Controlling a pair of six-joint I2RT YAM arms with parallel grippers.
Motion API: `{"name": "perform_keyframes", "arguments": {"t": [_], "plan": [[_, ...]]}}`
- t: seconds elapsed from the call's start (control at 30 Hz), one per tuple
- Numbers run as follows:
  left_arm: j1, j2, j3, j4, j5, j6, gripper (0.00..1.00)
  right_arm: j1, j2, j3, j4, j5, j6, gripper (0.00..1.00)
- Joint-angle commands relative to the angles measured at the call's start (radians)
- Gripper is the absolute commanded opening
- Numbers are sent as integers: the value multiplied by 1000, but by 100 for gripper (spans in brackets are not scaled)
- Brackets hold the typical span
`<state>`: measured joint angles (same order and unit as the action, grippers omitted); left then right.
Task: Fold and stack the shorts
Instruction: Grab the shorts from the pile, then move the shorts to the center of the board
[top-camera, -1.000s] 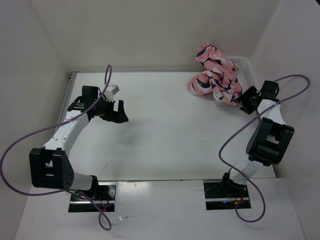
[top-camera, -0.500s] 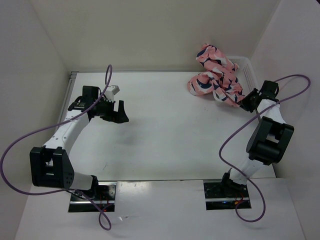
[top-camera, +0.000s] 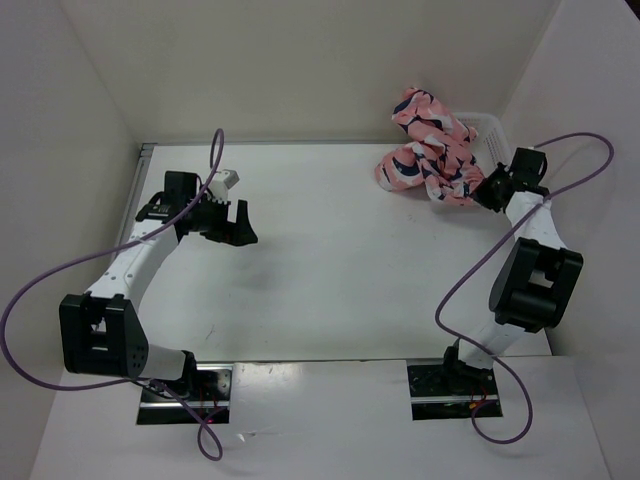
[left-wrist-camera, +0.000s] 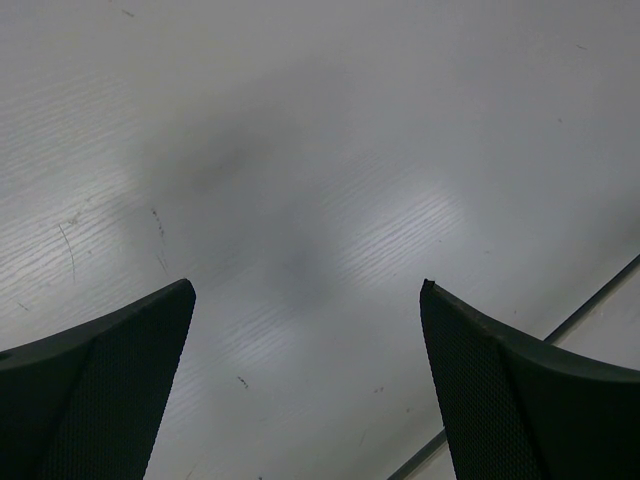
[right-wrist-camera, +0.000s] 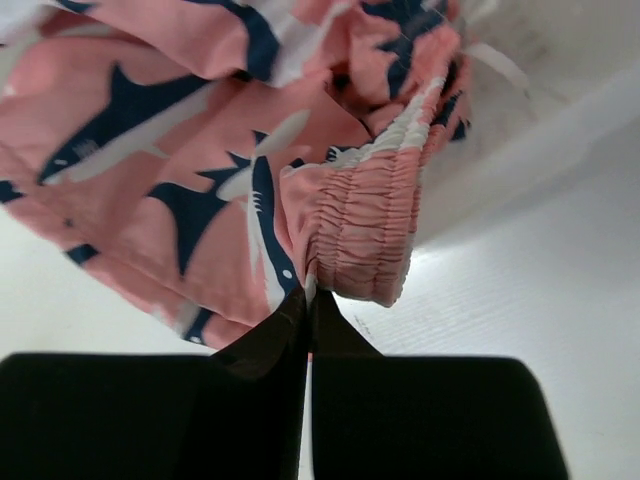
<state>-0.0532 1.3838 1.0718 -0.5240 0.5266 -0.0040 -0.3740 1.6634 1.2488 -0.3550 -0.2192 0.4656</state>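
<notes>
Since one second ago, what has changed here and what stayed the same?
The right gripper shut on the elastic waistband of the shorts and moved slightly farther back. The left gripper stayed open and still; the shorts barely shifted.

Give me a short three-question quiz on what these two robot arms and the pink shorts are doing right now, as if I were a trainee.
1. True or false: the left tool is gripping the shorts.
2. What is the right tool shut on? A. the table's edge. B. the shorts' gathered elastic band. C. a purple cable.
3. Fill in the blank: the shorts hang partly out of a white ____ onto the table.

Key:
1. False. It stands open above the table, far from the shorts.
2. B.
3. basket.
</notes>
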Motion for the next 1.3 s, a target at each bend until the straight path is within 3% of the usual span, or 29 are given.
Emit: {"name": "perform_keyframes", "arguments": {"t": [0.0,0.23,0.5,0.77,0.9,1.07,1.27], "plan": [[1,-26,54,16,30,4,100,33,-71,98,45,70,-22,0],[1,-35,66,35,39,4,100,44,-62,311,45,130,-51,0],[1,-66,86,53,21,4,100,269,-41,601,174,317,-245,0],[1,-118,86,71,-40,4,100,546,177,1216,163,350,-298,0],[44,-144,76,91,-53,4,100,694,295,1542,130,238,-309,0],[90,-216,67,110,-108,4,100,858,348,1591,54,144,-260,0],[158,-285,48,101,-192,4,100,888,368,1499,-105,54,-196,0]]}}
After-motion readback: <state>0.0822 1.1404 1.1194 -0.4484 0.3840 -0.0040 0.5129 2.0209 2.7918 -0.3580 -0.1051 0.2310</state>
